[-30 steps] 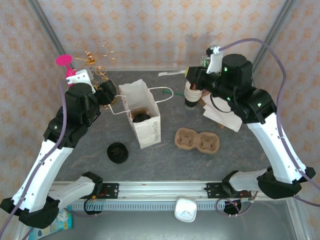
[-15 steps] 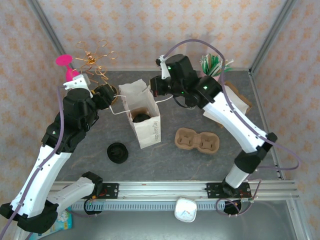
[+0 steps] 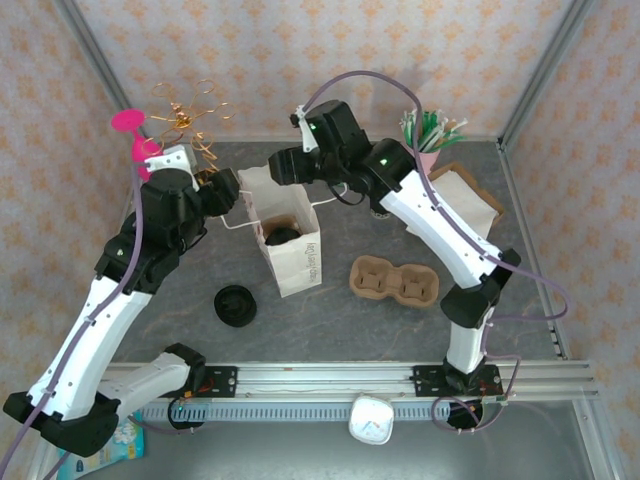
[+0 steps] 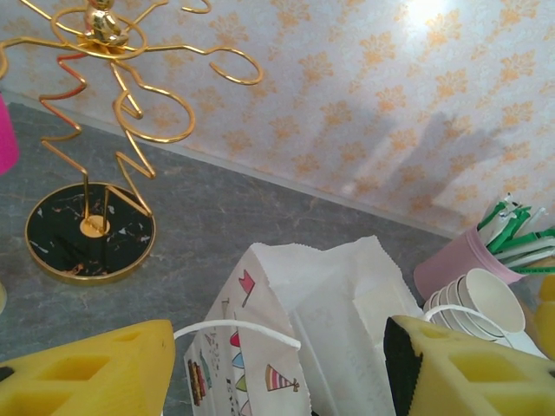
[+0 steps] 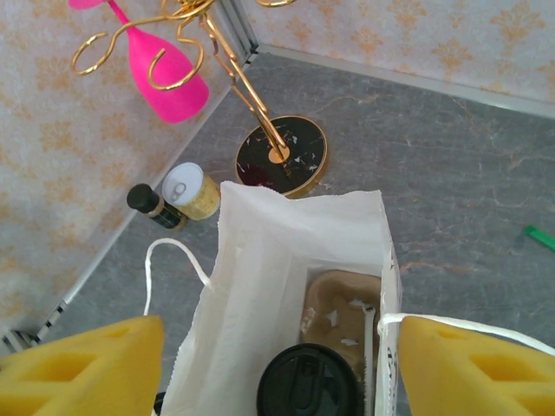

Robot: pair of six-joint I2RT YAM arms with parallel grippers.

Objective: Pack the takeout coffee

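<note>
I am looking down from above at a grey table (image 3: 330, 320) with patterned walls behind it. My left arm (image 3: 110, 300) and right arm (image 3: 440, 225) both reach toward the far left of the table, where a white paper bag (image 3: 295, 255) stands upright with its mouth open. The left gripper (image 3: 225, 190) sits at the bag's left rim, by a looped string handle. On the left wrist camera, the left gripper (image 4: 277, 347) has its yellow fingers spread apart, with the bag's (image 4: 329, 303) top edge and handle between them. I cannot see either pad pressing on the paper. The right gripper (image 3: 285, 168) hangs over the far edge of the bag's mouth. On the right wrist camera, the right gripper (image 5: 282, 334) has its yellow fingers spread wide and holds nothing, and the bag (image 5: 260, 277) gapes below them. A brown cardboard cup carrier (image 3: 394, 281) lies on the table to the right of the bag, apart from it. A gold wire stand (image 3: 190, 115) rises at the far left corner, with a pink glass (image 3: 128, 122) beside it. A pink cup of green and white stirrers (image 3: 430, 135) stands at the far right. The left wrist camera shows a stack of cream-lined cups (image 4: 481, 299) just beside that cup. A loose black lid (image 3: 235, 304) lies on the table nearer to me than the bag and to its left. The takeout coffee (image 3: 282, 236) stands inside the bag. From the right wrist camera, the takeout coffee's (image 5: 303, 381) round black lid faces up between the spread fingers, touching neither, beside a brown cardboard piece (image 5: 342, 303) on the bag's floor.
</note>
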